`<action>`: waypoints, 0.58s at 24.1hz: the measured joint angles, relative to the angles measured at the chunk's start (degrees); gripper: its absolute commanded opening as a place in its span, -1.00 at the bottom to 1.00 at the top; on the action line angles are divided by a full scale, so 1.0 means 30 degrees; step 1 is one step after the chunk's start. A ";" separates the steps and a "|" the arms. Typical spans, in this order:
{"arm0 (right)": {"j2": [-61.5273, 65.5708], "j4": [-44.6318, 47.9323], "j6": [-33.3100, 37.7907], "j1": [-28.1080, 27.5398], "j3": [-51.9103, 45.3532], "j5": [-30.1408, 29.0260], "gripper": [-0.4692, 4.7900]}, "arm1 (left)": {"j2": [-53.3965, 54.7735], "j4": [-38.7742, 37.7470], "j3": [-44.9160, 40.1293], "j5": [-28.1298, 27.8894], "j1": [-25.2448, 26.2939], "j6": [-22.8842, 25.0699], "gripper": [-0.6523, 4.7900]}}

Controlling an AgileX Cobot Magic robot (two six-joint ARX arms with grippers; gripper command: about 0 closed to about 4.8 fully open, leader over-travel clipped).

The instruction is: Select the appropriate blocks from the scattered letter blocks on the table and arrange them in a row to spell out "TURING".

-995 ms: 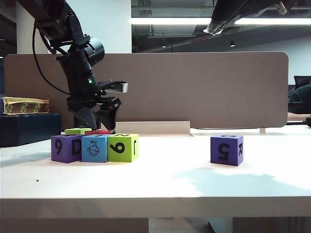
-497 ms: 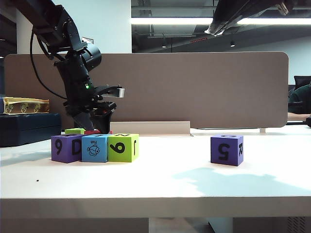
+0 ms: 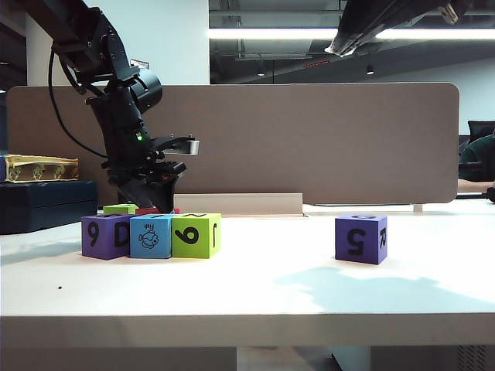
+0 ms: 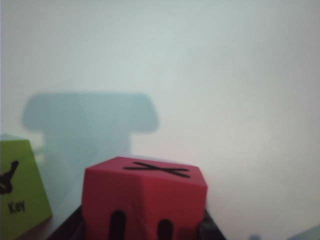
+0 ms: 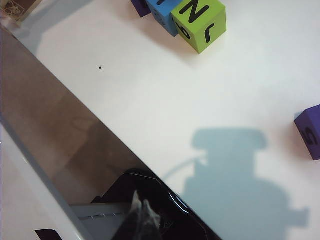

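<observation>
- Exterior view: my left gripper (image 3: 155,202) is down behind the front row of letter blocks on the table (image 3: 255,286): purple block (image 3: 106,236), blue fish block (image 3: 151,236) and green block (image 3: 196,235) touching side by side. The red block (image 3: 157,210) peeks out just behind them, beside a second green block (image 3: 124,209). Another purple block (image 3: 360,238) sits well apart to the right. The right arm is overhead, out of the way.
- Left wrist view: the red block (image 4: 144,200) sits between the jaws, a green "Key" block (image 4: 20,187) just beside it. The jaws are clamped on it now. I'd lift straight up to avoid nudging the neighbours.
- Right wrist view: my right gripper (image 5: 142,215) is shut and empty, high above the table; I'd keep it parked.
</observation>
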 measured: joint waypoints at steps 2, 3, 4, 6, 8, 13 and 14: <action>0.0000 0.0007 0.0000 0.0000 0.0000 0.0000 -0.83 | 0.0000 -0.0015 0.0007 0.0000 0.0000 -0.0051 0.00; 0.0000 0.0000 0.0000 0.0000 0.0000 0.0000 -0.83 | 0.0000 -0.0022 0.0015 -0.0007 0.0000 -0.0058 0.00; 0.0000 0.0007 0.0000 0.0007 0.0000 0.0000 -0.83 | -0.0007 -0.0036 0.0022 -0.0007 0.0000 -0.0066 0.00; 0.0000 0.0000 0.0000 0.0000 0.0000 0.0000 -0.83 | -0.0058 -0.0168 0.0015 -0.0007 0.0000 -0.0058 0.00; 0.0007 0.0007 0.0000 0.0007 0.0000 0.0000 -0.83 | -0.0219 -0.0525 0.0007 -0.0015 0.0007 -0.0066 0.00; 0.0000 0.0007 0.0000 0.0000 0.0000 0.0000 -0.83 | -0.1770 -0.0903 0.0000 -0.0495 0.0000 -0.0066 0.00; 0.0000 0.0007 0.0000 0.0000 0.0000 0.0000 -0.83 | -0.2091 -0.0911 0.0007 -0.0699 0.0000 -0.0058 0.00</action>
